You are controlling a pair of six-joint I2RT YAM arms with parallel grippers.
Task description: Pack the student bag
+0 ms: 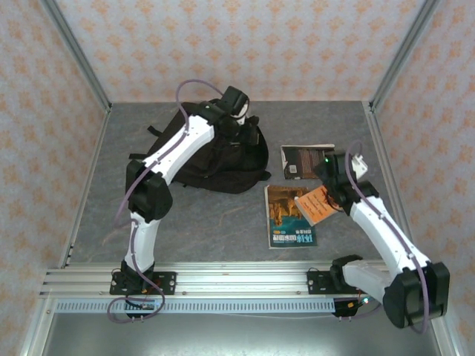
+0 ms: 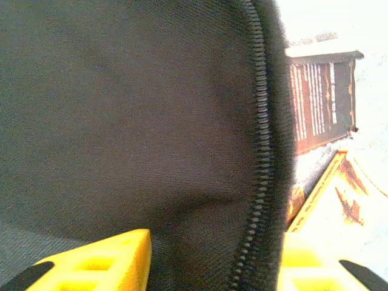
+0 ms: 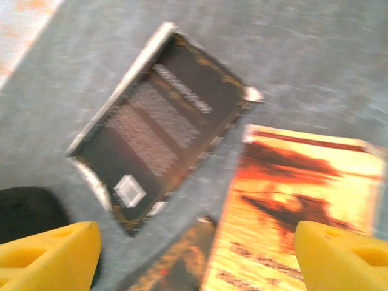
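The student bag [image 1: 215, 159], a black fabric backpack, lies at the back left of the grey table. My left gripper [image 1: 242, 120] is on its upper right edge. In the left wrist view black fabric [image 2: 121, 121] and a zipper [image 2: 260, 151] run between the parted yellow fingers [image 2: 103, 267] of the left gripper [image 2: 215, 267]; they are not clamped on it. My right gripper [image 1: 328, 191] hovers open over the books, nothing between the jaws of the right gripper [image 3: 197, 254].
Right of the bag lie a dark book [image 1: 306, 159] [image 3: 163, 127], a brown and teal book [image 1: 286, 219], and an orange book [image 1: 315, 206] [image 3: 303, 200] resting across it. Patterned walls close in the table on three sides.
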